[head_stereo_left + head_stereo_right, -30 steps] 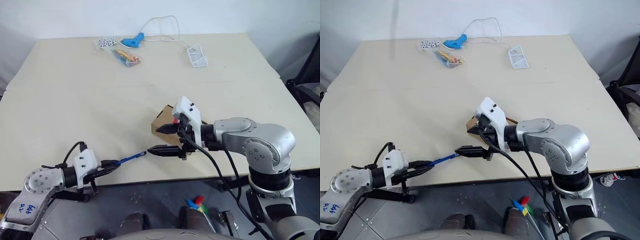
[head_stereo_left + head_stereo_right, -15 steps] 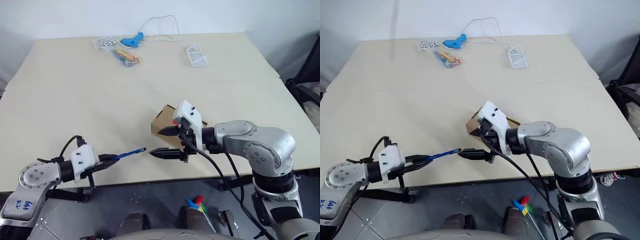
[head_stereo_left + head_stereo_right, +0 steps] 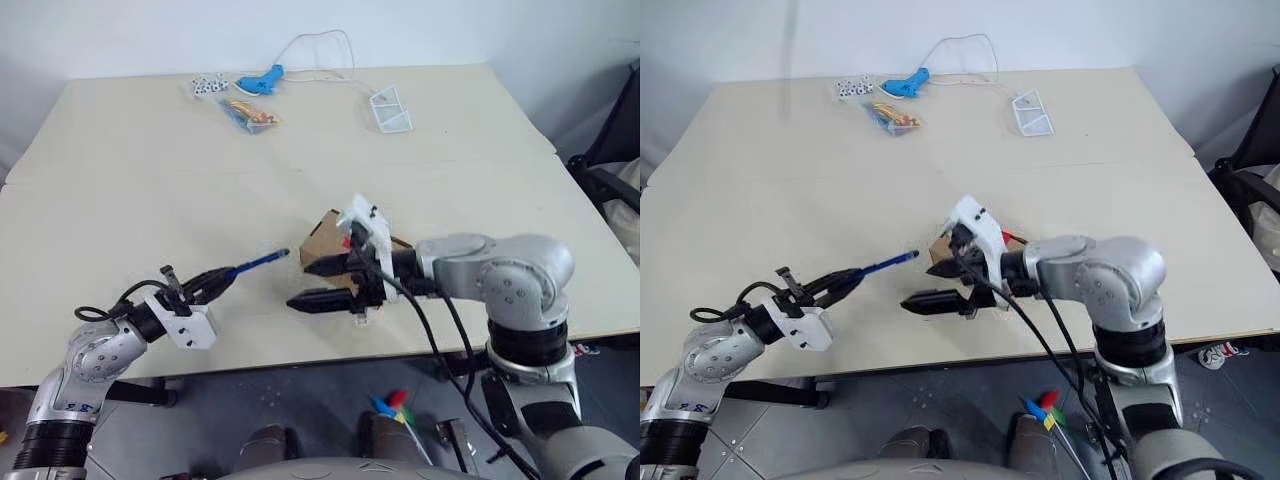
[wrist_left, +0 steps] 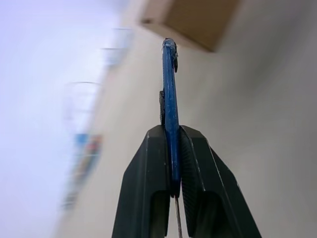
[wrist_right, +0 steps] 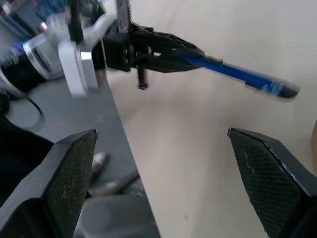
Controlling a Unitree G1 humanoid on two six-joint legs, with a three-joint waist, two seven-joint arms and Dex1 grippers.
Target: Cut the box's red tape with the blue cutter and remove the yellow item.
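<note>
Counting: one box (image 3: pixel 330 243) | left hand (image 3: pixel 205 283) grasping one blue cutter (image 3: pixel 255 263) | right hand (image 3: pixel 322 283) released (wide)

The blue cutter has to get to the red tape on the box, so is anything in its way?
Yes. The right gripper hangs with open jaws in front of the box, between the blue cutter held in the left gripper and the red tape, which it mostly hides.

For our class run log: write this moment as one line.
left tool: shut on blue cutter | right tool: open, beside box
</note>
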